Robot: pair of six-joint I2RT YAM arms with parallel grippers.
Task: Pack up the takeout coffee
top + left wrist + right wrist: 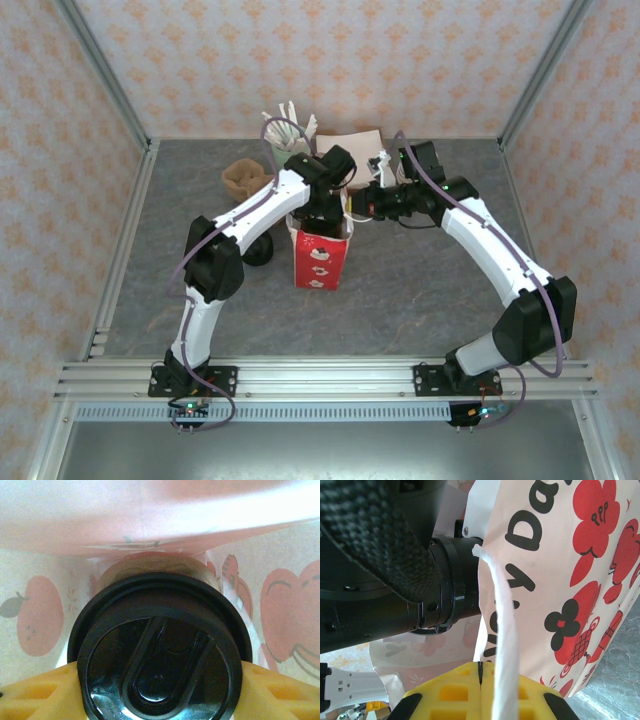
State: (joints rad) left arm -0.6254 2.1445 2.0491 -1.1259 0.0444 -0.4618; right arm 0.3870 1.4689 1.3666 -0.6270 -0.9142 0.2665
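My left pincer [160, 682] grips the coffee [160, 640] inside the bag [321, 262]; my right pincer [480, 680], clenched, holds the bag. Letting go remains.

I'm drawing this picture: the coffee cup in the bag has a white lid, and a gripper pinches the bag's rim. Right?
Not quite. The takeout coffee has a black lid, not white; the left wrist view shows it. The rest holds: it is in the bag, and the right gripper pinches the bag's rim.
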